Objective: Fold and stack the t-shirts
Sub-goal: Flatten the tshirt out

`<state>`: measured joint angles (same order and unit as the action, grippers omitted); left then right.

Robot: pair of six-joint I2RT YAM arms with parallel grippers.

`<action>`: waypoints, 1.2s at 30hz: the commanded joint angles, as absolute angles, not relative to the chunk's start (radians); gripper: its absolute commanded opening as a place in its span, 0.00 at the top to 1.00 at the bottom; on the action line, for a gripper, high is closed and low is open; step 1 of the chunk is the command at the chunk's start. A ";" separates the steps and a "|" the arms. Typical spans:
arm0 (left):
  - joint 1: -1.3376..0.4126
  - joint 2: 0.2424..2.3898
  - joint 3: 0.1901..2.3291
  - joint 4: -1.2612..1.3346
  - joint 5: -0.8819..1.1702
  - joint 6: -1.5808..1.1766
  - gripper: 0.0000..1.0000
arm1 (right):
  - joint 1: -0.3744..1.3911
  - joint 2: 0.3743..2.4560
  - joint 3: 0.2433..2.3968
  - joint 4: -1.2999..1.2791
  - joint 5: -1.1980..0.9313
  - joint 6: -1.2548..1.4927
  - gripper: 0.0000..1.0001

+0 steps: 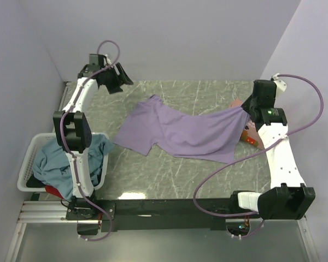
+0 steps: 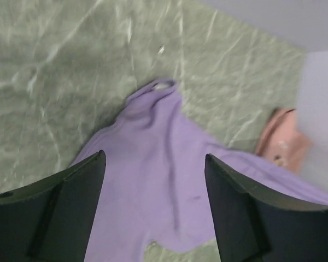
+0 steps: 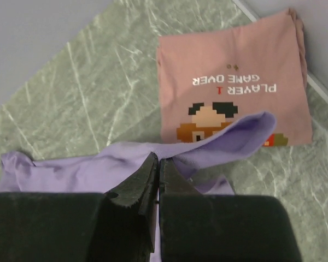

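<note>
Overhead, the purple shirt (image 1: 180,134) is lying mid-table, long axis left to right, its right end hanging from the right gripper (image 1: 246,115). Left wrist: the left gripper (image 2: 153,158) is gaping empty, with the shirt lying to its near-right. Right wrist: the jaws are pinching purple cloth beside the folded pink shirt (image 3: 229,76).

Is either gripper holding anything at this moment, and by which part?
The right gripper is shut on the lavender t-shirt, pinching the cloth edge at its right end. The left gripper is open, holding nothing.

Soft, even light; a glare patch on the table (image 1: 132,195) (near edge); left wrist view blurred.
</note>
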<state>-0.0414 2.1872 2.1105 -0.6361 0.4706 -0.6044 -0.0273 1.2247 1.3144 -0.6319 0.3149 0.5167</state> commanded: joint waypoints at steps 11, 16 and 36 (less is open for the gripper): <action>-0.288 1.861 1.640 -0.854 0.031 -0.411 0.38 | -0.173 1.243 1.344 -0.581 0.340 0.519 1.00; -0.288 1.829 1.591 -0.929 -0.057 -0.420 0.44 | -0.238 1.232 1.318 -0.572 0.318 0.537 1.00; -0.327 1.832 1.353 -0.796 0.034 -0.474 0.50 | -0.270 1.218 1.287 -0.574 0.278 0.558 1.00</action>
<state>-0.3138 1.8393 1.3598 -0.8608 0.0147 -0.4503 -0.2619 1.2457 1.2999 -0.6281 0.2749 0.5472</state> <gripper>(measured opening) 0.500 0.012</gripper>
